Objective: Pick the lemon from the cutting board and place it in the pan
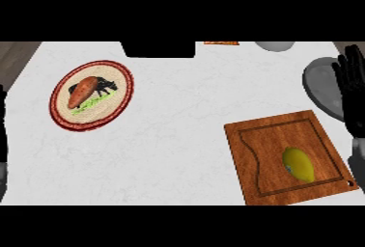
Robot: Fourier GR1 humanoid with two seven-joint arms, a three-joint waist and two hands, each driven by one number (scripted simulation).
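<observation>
A yellow lemon (299, 164) lies on the wooden cutting board (260, 140) at the lower right of the white counter. Behind the board, at the right edge, sits the grey pan (321, 84), partly hidden. My right hand (352, 91) stands open at the right edge with its fingers pointing up, overlapping the pan's right side and holding nothing. It is behind and to the right of the lemon, well apart from it. Only a thin black sliver of my left hand (2, 120) shows at the left edge.
A round red-rimmed plate (64, 120) with an orange vegetable (83, 91) on it lies at the left. Along the back edge are a black object (158, 49), an orange item (221, 43) and a grey round object (275, 46).
</observation>
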